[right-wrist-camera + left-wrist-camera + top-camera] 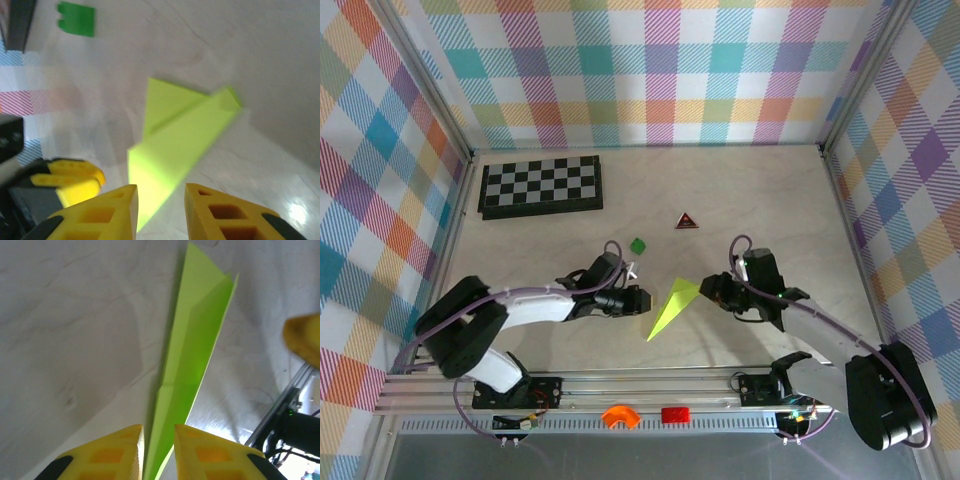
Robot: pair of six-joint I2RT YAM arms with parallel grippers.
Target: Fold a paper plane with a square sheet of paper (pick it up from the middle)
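Right tool (161,195), plane (180,131), green block (76,19)

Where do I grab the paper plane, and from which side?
Probably mid-length on the paper plane, over its centre crease, where the folded layers stack and it should be stiffest. Come from above, fingers straddling the crease across the long axis. The pointed tip looks too thin and the wide tail is loose flaps. The left gripper sits in line with the crease.

Top cam looks down from above/behind the arm bases (520,385) on whole desk (770,190). Wrist cams sit low, very close, facing each other; all 3 share the paper plane (673,305).
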